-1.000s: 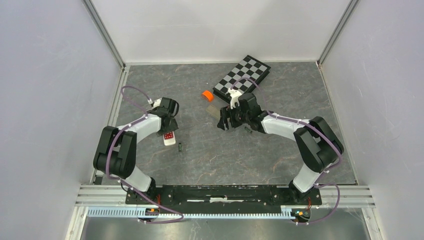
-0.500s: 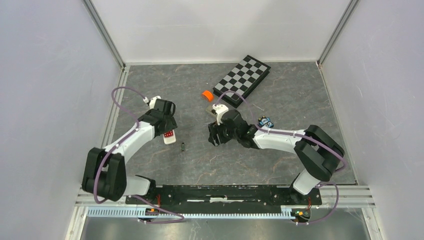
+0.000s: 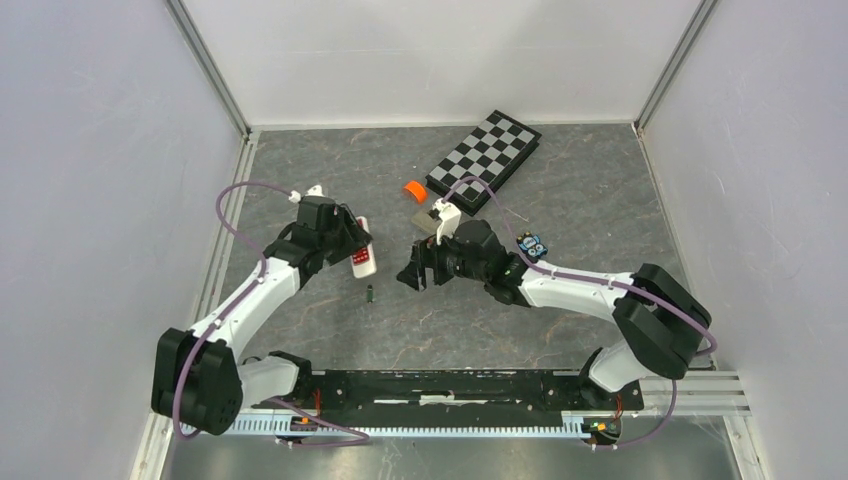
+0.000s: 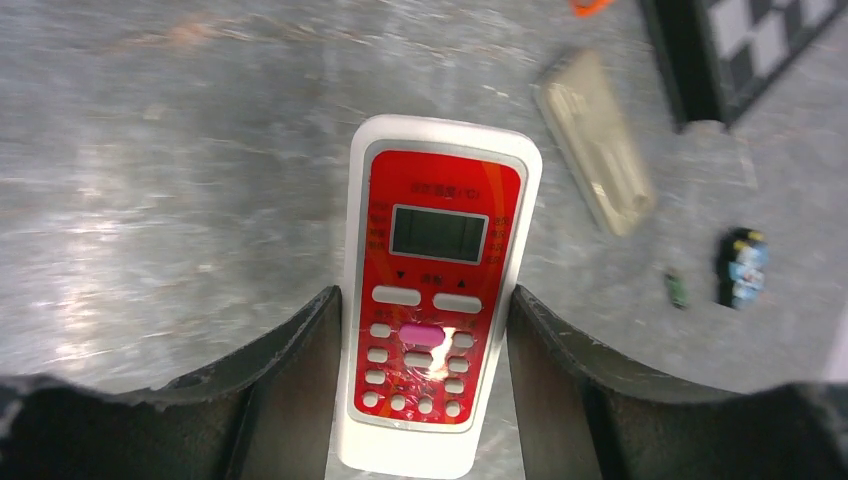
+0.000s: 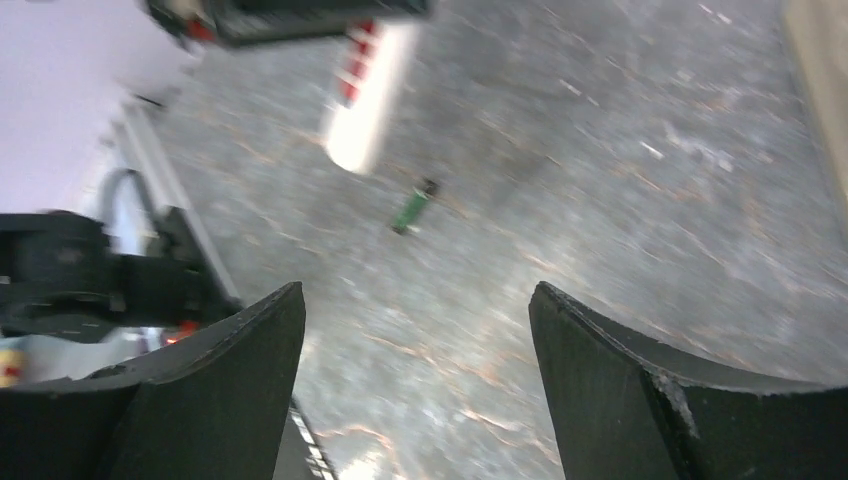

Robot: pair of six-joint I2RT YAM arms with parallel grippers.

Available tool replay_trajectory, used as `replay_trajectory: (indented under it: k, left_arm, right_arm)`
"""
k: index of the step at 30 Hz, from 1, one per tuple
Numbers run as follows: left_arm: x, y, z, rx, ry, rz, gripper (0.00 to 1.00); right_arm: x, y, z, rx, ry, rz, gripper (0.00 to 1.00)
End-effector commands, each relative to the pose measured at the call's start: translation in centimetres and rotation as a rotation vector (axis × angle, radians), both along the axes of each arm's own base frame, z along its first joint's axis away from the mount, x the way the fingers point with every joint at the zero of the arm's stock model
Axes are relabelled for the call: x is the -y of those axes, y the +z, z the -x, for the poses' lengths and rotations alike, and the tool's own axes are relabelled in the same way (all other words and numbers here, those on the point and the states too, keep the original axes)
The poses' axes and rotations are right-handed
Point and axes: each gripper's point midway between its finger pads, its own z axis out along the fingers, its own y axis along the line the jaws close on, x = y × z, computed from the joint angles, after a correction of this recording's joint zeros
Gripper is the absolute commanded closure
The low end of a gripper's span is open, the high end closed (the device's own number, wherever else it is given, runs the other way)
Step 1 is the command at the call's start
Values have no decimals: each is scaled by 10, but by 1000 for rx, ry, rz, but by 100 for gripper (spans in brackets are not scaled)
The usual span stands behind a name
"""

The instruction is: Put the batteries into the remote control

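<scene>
The left gripper (image 4: 425, 300), clamped on the red-faced white plastic remote control (image 4: 440, 290), has carried it rightward, buttons up. The right gripper (image 5: 415, 300), jaws apart and empty, has swung left toward the slim green battery (image 5: 412, 208), which lies on the grey surface (image 3: 300, 160) just near of the remote. Handover of the remote to the right gripper appears next.

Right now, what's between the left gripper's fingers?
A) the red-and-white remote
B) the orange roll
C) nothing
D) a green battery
A: in the left wrist view the red-and-white remote sits between the fingers of the left gripper, which press its long sides. The green battery lies loose on the table, apart from both grippers.
</scene>
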Motion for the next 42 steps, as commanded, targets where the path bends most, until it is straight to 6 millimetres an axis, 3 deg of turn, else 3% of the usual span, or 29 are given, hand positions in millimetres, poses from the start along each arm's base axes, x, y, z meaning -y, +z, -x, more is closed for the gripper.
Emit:
replay_trajectory:
  k: [1, 3, 10, 18, 22, 24, 26, 28, 30, 34, 37, 42]
  left_arm:
    - [52, 37, -7, 98, -92, 269, 60]
    - [61, 43, -6, 111, -123, 314, 60]
    - [77, 55, 2, 141, -173, 421, 59]
    - [77, 61, 5, 173, -178, 430, 59]
    - [78, 64, 5, 176, -179, 439, 57]
    - [77, 67, 6, 180, -178, 446, 52]
    - [77, 70, 7, 187, -179, 449, 39]
    - [76, 73, 9, 197, -183, 448, 21]
    - [73, 78, 11, 214, -186, 427, 2]
    - [57, 87, 11, 235, -162, 339, 0]
    - [49, 104, 5, 239, -146, 290, 0]
    - [53, 131, 1, 265, -155, 327, 0]
  right_arm:
    - [-32, 67, 12, -24, 75, -280, 14]
    - [-37, 73, 8, -30, 67, -291, 15]
    - [-51, 60, -13, -89, -4, -231, 27]
    - [-63, 45, -23, -101, -28, -153, 40]
    - [-64, 38, -24, -98, -37, -134, 62]
    - [-60, 36, -28, -62, -62, -114, 75]
    - [-52, 39, -36, 2, -101, -101, 88]
    - [-42, 40, -43, 74, -130, -70, 98]
    - [-32, 42, -50, 152, -146, -24, 100]
    - [-9, 45, -60, 310, -158, 82, 100]
    - [10, 58, -63, 453, -164, 130, 100]
    - [39, 69, -68, 659, -148, 261, 100]
